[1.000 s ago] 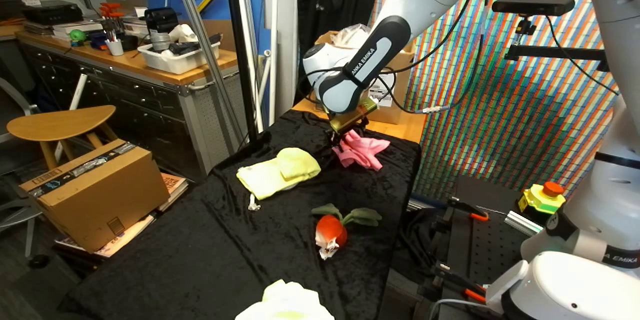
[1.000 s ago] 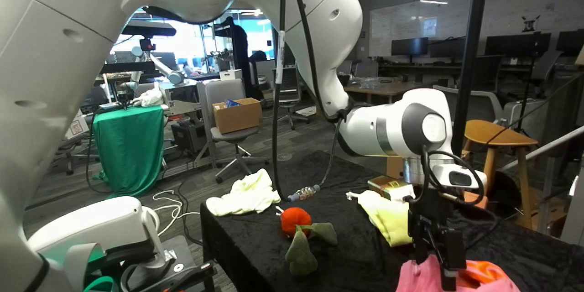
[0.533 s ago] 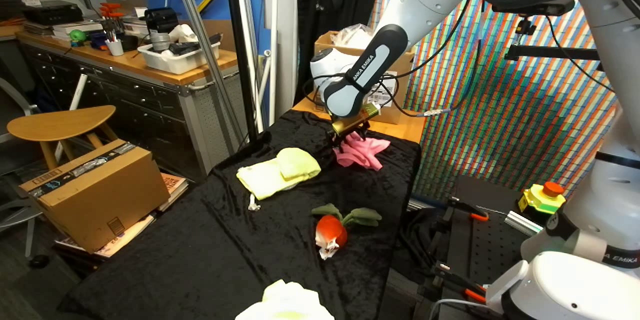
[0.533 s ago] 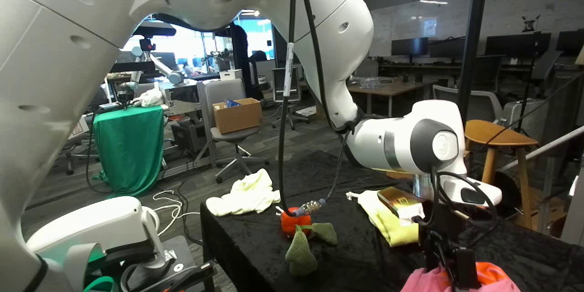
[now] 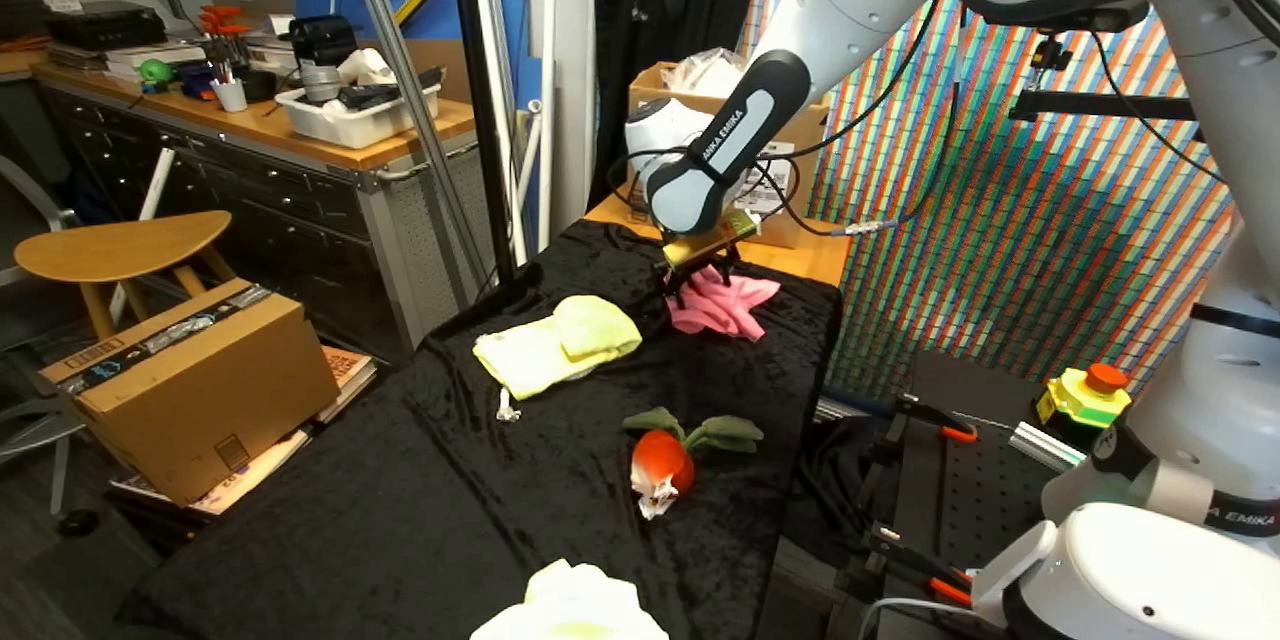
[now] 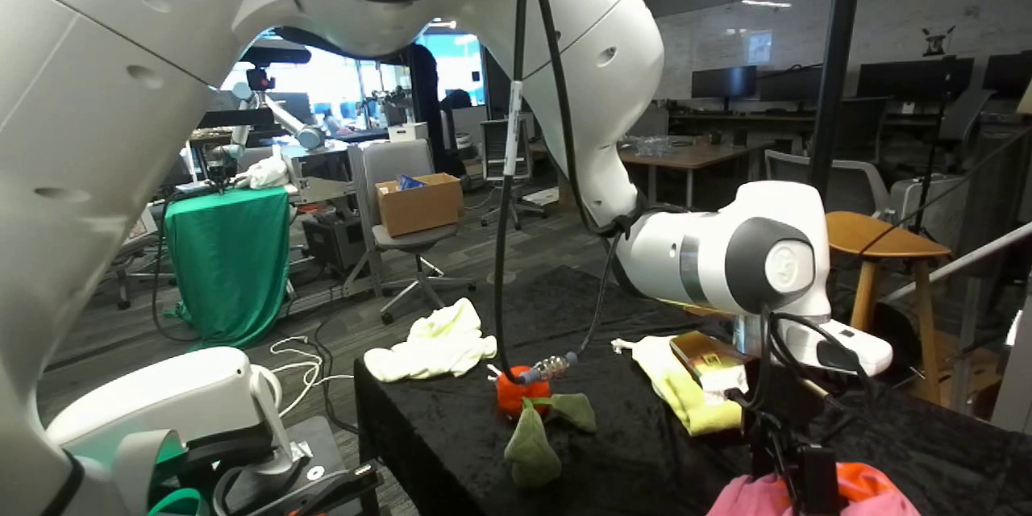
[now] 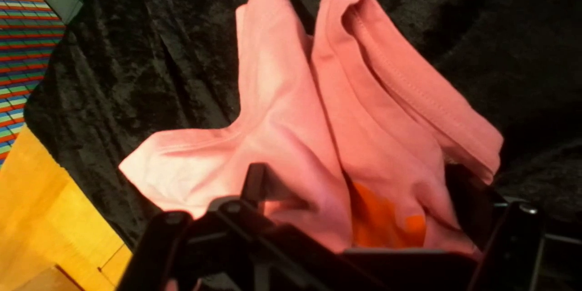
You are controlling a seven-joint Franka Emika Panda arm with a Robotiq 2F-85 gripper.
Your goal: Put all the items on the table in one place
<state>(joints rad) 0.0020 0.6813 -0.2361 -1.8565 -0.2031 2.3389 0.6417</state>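
Over the last second our pincer (image 5: 703, 290) sank and shifted slightly over the pink cloth (image 7: 282, 104); less travel in the second half, so we read it as settling for a grasp. Cloth has hardly moved. Fingers (image 7: 256, 184) are spread wide, either side of its folds, nothing gripped; can't tell if they touch fabric. Meaning: we look lined up to pinch, but this piece isn't gathered yet. Yellow cloth (image 5: 545, 350) lies near it on the counter (image 5: 420, 510); red leafy item (image 5: 663, 465) and pale cloth (image 5: 570, 610) sit well apart, so we'd call the job far from done. Risk: we catch only the top layer.
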